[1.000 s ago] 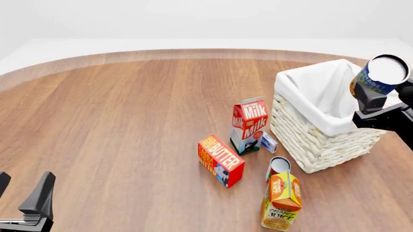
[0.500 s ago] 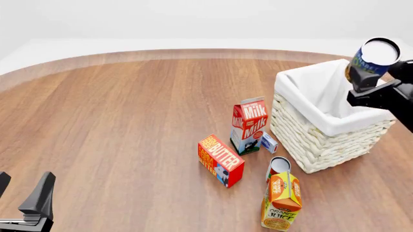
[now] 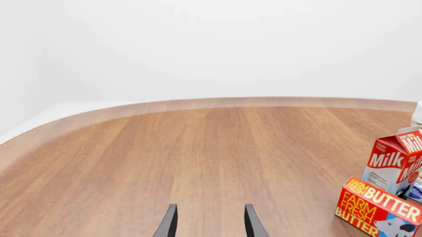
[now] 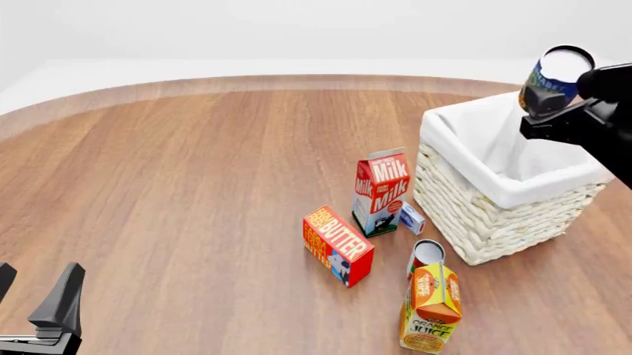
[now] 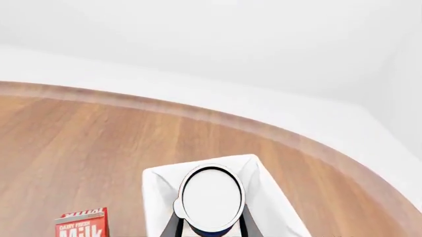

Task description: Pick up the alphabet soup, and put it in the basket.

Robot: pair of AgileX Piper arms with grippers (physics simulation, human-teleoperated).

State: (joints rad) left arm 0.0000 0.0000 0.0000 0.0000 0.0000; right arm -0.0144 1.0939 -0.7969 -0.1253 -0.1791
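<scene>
1. Blue-and-yellow labelled, the small cylindrical alphabet soup can (image 4: 553, 80) with its pale flat top is clamped in the right end effector (image 4: 549, 103) at the upper right of the front view; across the last second it has travelled up and leftward in the frame, from beyond the basket's right edge to above its far-right corner.
2. That shift suggests the carry is nearly finished: the can now hangs over the large square white wicker basket (image 4: 472, 214) with its folded cloth liner (the right wrist view shows the can's top (image 5: 212, 198) framed by the liner), so lowering and release look like the remaining steps.
3. The left end effector (image 4: 35, 302) sits at the lower left of the frame, fingers apart and holding nothing, unmoved.
4. Warm brown wood-grain makes up the round-edged table (image 4: 177, 192), with plain white walls behind; a red milk carton (image 4: 380, 191) stands at centre, left of the basket.
</scene>
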